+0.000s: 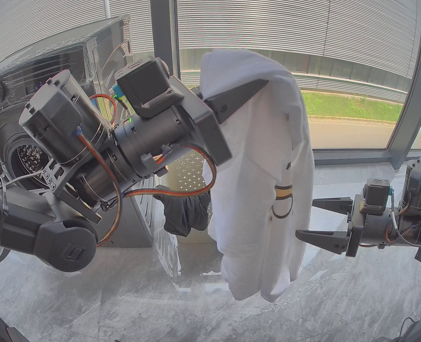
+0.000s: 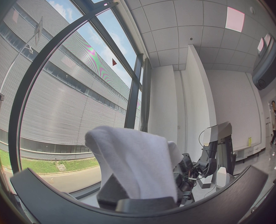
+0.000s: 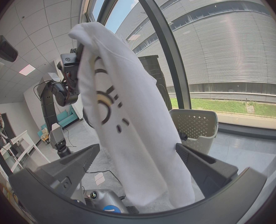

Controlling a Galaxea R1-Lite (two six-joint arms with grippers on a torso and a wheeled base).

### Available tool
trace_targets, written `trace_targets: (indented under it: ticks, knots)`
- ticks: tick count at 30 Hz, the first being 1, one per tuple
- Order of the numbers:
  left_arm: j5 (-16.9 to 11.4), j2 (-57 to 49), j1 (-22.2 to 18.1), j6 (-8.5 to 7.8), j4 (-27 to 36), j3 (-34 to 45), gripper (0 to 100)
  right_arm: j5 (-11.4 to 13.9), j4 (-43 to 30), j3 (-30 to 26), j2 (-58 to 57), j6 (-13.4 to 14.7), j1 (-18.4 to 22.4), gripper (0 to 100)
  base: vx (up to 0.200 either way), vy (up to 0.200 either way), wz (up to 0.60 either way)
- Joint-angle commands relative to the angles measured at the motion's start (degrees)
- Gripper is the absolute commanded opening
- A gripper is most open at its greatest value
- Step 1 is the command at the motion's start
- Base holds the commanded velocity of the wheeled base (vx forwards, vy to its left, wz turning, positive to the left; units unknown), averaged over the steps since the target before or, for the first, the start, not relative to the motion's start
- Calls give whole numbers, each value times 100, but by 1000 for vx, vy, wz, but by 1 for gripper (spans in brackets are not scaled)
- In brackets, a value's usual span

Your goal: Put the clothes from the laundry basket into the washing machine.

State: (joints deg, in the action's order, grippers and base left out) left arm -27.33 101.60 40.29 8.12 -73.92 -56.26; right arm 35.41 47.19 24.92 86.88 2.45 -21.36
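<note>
A white shirt (image 1: 262, 181) with a dark and yellow print hangs in the air, draped over my left gripper (image 1: 248, 91), which is raised high and shut on its top fold. In the left wrist view the white cloth (image 2: 134, 159) lies bunched between the gripper's (image 2: 134, 193) fingers. My right gripper (image 1: 307, 219) stands open at the shirt's right edge, lower down, its jaws turned toward the cloth. In the right wrist view the shirt (image 3: 134, 131) hangs in front of the open right gripper (image 3: 138, 153). The washing machine (image 1: 53, 72) stands at the left, its drum opening (image 1: 30, 160) showing.
The pale perforated laundry basket (image 1: 191, 172) stands behind the shirt by the window, with a dark garment (image 1: 184, 214) hanging over its rim. The basket (image 3: 195, 125) shows beyond my right fingers. The grey marble floor (image 1: 172, 300) lies below.
</note>
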Motion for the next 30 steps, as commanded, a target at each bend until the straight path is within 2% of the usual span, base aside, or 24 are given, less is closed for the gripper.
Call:
trace_targets:
  ticks: [1, 5, 12, 21, 30]
  knots:
    - [26, 1, 58, 5, 1, 1, 0, 27, 168, 426, 602, 10, -44, 100, 0, 0, 0]
    - [44, -8, 128, 5, 62, -8, 0, 89, 203, 699, 822, 1, -220, 100, 0, 0, 0]
    - [44, 9, 181, -3, 124, -61, 0, 352, 291, 989, 997, 1, -642, 100, 0, 0, 0]
    - [44, 36, 260, -3, 396, -368, 0, 352, 317, 1613, 1507, 19, -1107, 100, 0, 0, 0]
    - [105, 115, 374, 5, 546, -667, 0, 247, 317, 1841, 2078, 27, -1134, 100, 0, 0, 0]
